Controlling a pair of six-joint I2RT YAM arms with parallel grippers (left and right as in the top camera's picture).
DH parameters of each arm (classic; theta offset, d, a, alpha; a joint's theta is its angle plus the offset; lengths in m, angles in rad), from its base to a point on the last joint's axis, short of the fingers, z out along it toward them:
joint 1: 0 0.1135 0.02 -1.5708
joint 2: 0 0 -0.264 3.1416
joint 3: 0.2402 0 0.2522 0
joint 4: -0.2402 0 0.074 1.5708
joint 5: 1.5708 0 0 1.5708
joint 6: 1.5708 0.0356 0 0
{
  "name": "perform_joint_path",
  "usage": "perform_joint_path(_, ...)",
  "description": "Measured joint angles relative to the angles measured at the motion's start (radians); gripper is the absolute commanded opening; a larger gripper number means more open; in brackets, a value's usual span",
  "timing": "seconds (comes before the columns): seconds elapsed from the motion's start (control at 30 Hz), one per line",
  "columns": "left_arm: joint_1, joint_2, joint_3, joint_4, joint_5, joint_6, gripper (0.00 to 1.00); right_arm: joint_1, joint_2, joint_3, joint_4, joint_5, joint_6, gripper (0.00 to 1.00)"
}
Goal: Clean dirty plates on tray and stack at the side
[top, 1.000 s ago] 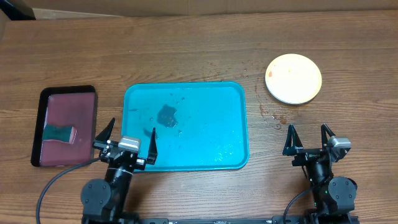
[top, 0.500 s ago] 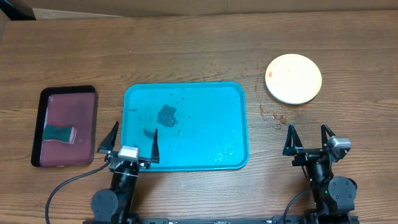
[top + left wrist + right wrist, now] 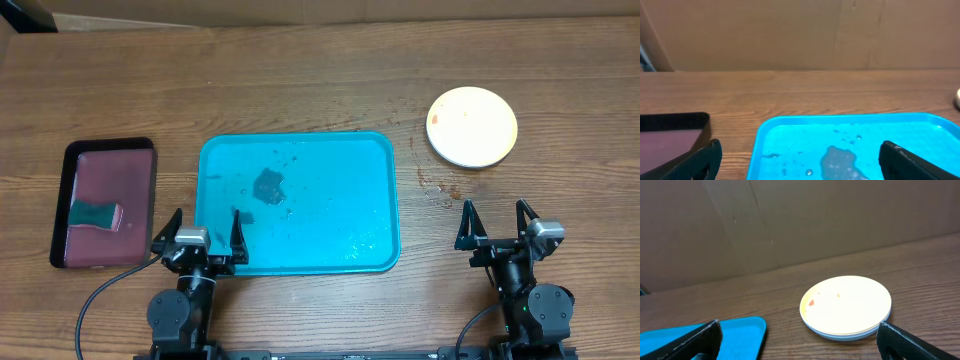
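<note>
As you look down from overhead, your left gripper [image 3: 207, 220] has straightened and drawn back a little over the last second, and now sits at the near-left corner of the tray [image 3: 340, 170], fingers spread wide and holding nothing. Your right gripper [image 3: 493, 210] has not stirred; it waits off the tray's near-right corner, equally wide and empty. No plate is on the tray, only droplets and a grey wet patch [image 3: 268, 186], while the plates [image 3: 472, 126] sit stacked on the tabletop [image 3: 300, 80] beyond the tray's far-right corner. Left of the tray, the maroon tray [image 3: 105, 175] holds a green sponge [image 3: 95, 213]. From the left wrist, both fingers [image 3: 700, 160] frame the bare, wet tray [image 3: 890, 127] with nothing between them. From the right wrist, the stack [image 3: 846, 305] shows at least two rims, and the top plate carries small reddish specks. With both arms settling empty, the job looks finished or nearly so, though you may want to check those specks.
</note>
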Motion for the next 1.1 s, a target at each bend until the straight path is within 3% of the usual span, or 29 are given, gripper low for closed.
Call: perform_joint_path(1.1,0.005,0.000,0.000,0.000,0.000,0.039,1.00,0.000,0.000,0.000,0.000,0.000,0.000,1.00)
